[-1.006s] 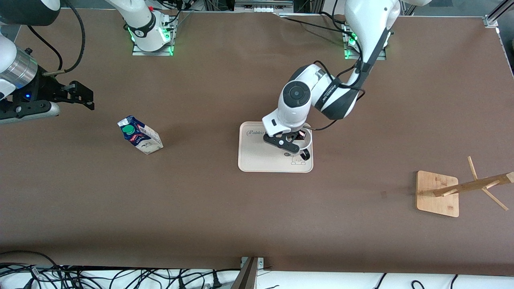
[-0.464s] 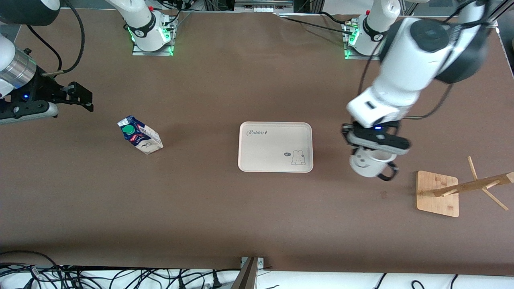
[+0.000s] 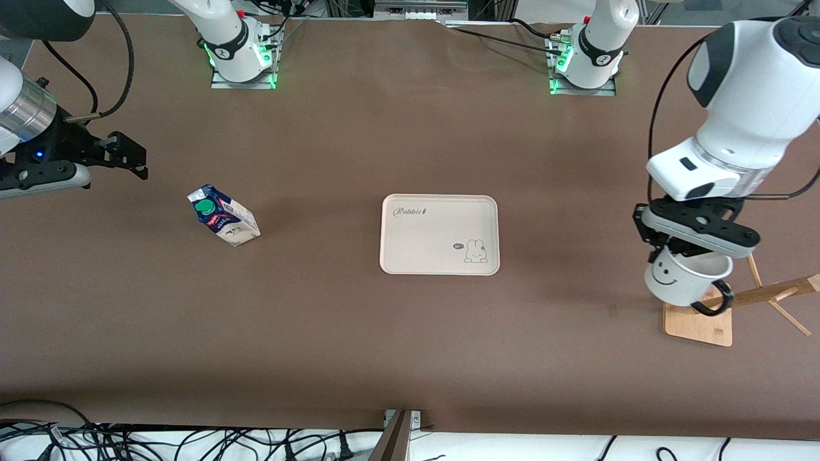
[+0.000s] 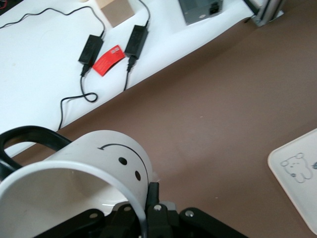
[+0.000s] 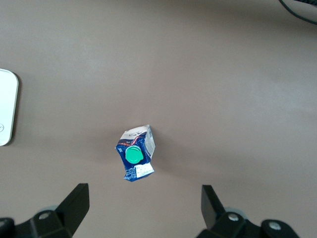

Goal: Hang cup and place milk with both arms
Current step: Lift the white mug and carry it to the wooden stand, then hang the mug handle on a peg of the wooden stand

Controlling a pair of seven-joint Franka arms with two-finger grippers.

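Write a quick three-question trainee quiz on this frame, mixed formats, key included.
1. True or false: the left gripper holds the white smiley-face mug over the wooden peg rack.
2. The blue-topped milk carton with green cap stands: A) on the cream rabbit-print tray B) on the brown table, toward the right arm's end.
3. Fill in: the right gripper's jaws are ____.

Key: 1 true; 2 B; 3 open.

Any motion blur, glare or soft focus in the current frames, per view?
Front view: sharp, no smear on the left arm; even light, soft shadows beside the milk and tray, green glow at both bases. Left wrist view: the cup fills the close foreground, rim a bit soft, white floor bright. Right wrist view: crisp on the carton, flat lighting, no glare.
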